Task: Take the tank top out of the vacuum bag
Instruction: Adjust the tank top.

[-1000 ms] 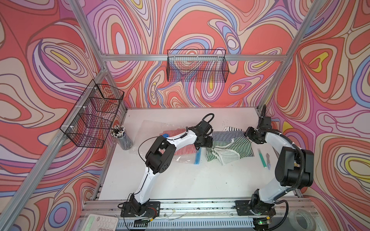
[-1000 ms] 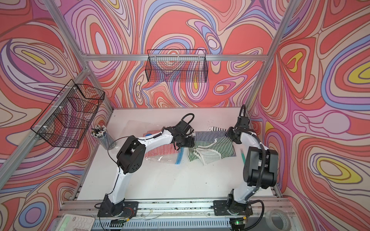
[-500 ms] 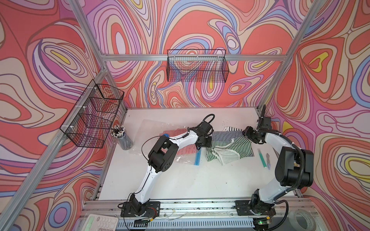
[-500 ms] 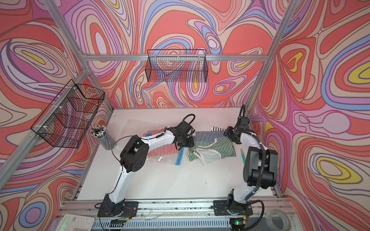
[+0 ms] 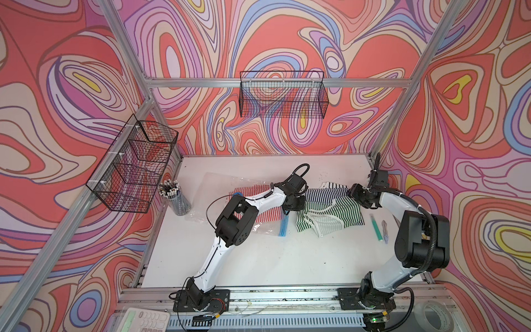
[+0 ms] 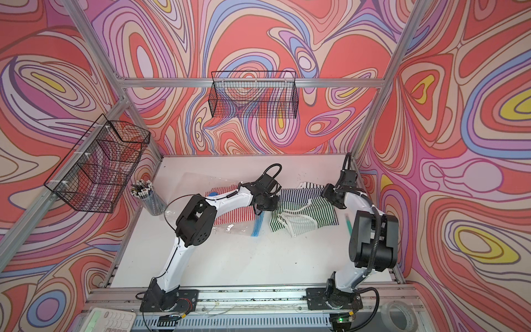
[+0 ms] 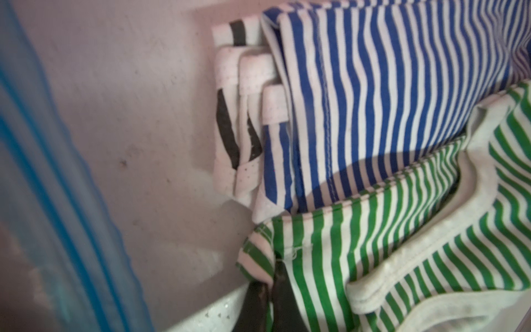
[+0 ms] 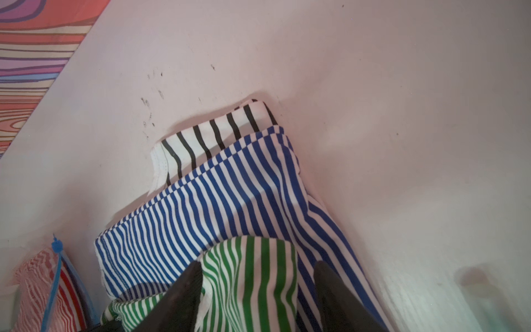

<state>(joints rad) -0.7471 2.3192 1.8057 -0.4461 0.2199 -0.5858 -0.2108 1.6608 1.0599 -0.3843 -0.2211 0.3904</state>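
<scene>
The clear vacuum bag (image 5: pixel 218 186) lies flat at the table's left middle, its light-blue zip strip (image 5: pixel 284 227) facing right. A red-striped tank top (image 5: pixel 267 214) is inside it. To the right of the zip a green-striped tank top (image 5: pixel 330 218) lies crumpled on a blue-striped one (image 5: pixel 321 195) and a black-striped one (image 5: pixel 333 185). My left gripper (image 7: pixel 268 273) is shut on the green top's (image 7: pixel 402 230) corner nearest the bag. My right gripper (image 8: pixel 257 266) stands open at the pile's far right, its fingers (image 8: pixel 186 287) either side of a green fold (image 8: pixel 258 287).
A cup of pens (image 5: pixel 178 201) stands at the table's left edge. Wire baskets hang on the left wall (image 5: pixel 135 163) and back wall (image 5: pixel 283 95). A green marker (image 5: pixel 375 227) and a small tool (image 5: pixel 385 230) lie by the right arm.
My left gripper has closed on the green top's corner. The left arm's elbow shifted slightly. The right arm has hardly moved.
</scene>
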